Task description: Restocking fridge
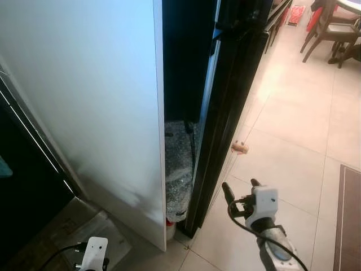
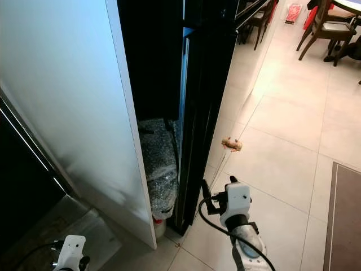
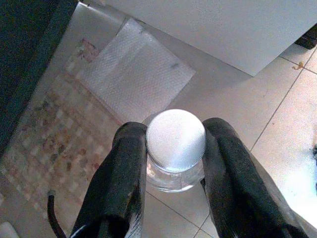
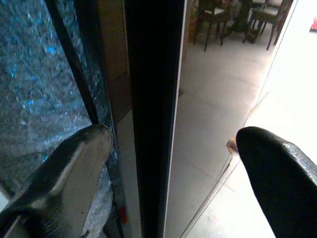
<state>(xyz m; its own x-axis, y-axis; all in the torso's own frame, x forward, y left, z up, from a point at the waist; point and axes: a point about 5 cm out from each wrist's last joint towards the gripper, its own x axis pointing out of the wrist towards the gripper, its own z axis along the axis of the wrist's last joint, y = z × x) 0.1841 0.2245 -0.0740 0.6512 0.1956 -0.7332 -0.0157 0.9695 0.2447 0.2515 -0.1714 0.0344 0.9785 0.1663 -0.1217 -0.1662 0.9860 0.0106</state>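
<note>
bottle (image 3: 174, 148): white-capped, clamped at the neck between left gripper (image 3: 173, 163) fingers, low above floor tiles | right gripper (image 4: 173, 163): fingers apart, in front of the black fridge door (image 1: 220, 113) edge | white panel (image 1: 84, 101) beside the fridge

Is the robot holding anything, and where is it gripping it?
The left tool grips a clear bottle by its neck, just under the white cap. The right tool is open, holding nothing.
</note>
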